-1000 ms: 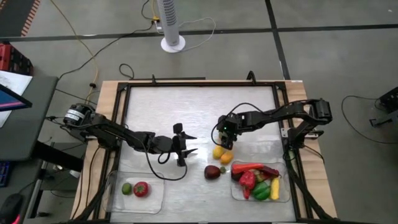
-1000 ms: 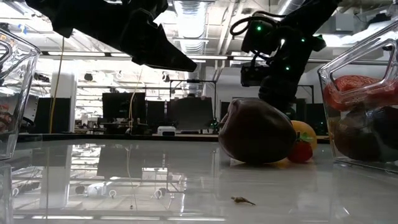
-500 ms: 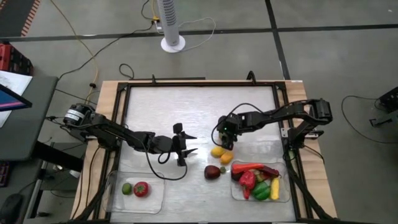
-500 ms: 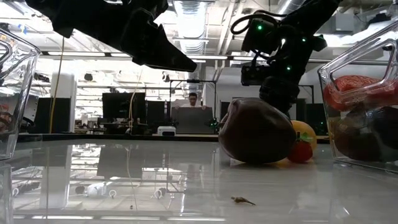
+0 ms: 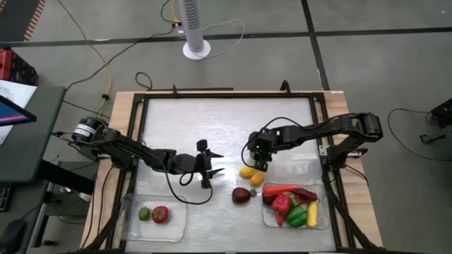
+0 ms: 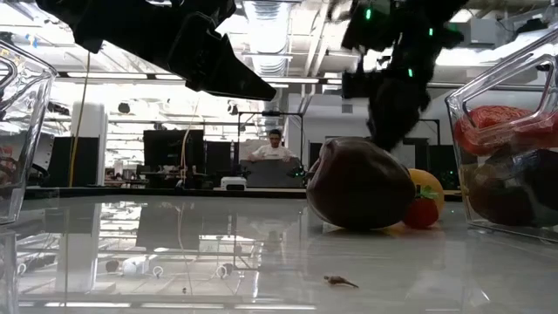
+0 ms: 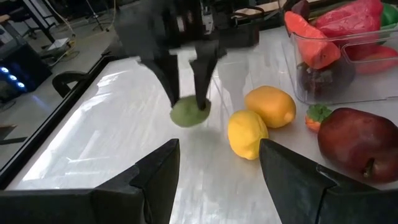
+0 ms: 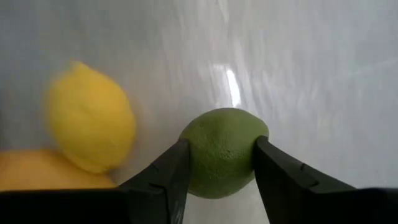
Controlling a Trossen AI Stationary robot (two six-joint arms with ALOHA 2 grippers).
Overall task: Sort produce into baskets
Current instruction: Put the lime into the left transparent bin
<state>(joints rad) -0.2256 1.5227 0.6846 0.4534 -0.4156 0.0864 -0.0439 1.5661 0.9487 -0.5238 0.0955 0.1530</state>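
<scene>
My right gripper (image 5: pixel 256 158) stands at mid-table, shut on a green lime (image 8: pixel 222 149) that also shows in the left wrist view (image 7: pixel 189 114). Beside it on the table lie a yellow lemon (image 5: pixel 246 172), an orange fruit (image 5: pixel 257 179) and a dark red piece (image 5: pixel 241 195). The left clear basket (image 5: pixel 176 224) holds a lime and a red piece with a green top. The right basket (image 5: pixel 323 212) holds red, green and yellow peppers. My left gripper (image 5: pixel 214 163) hovers open to the left of the fruit, holding nothing. My right gripper pinches the lime's two opposite sides (image 8: pixel 186 155) between its two fingers (image 7: pixel 202 84). The fingers come steeply from above, pointing down. The lime sits at the fingers' free ends and looks lifted just off the table.
A small red piece with a green top (image 7: pixel 317 115) lies between the orange fruit and the dark red piece. A black frame (image 5: pixel 141 134) borders the table top. Bare table lies toward the far edge. A person sits in the room beyond the table (image 6: pixel 275 148).
My right gripper has risen a little from the table, beside the lemon. My left gripper has kept still.
</scene>
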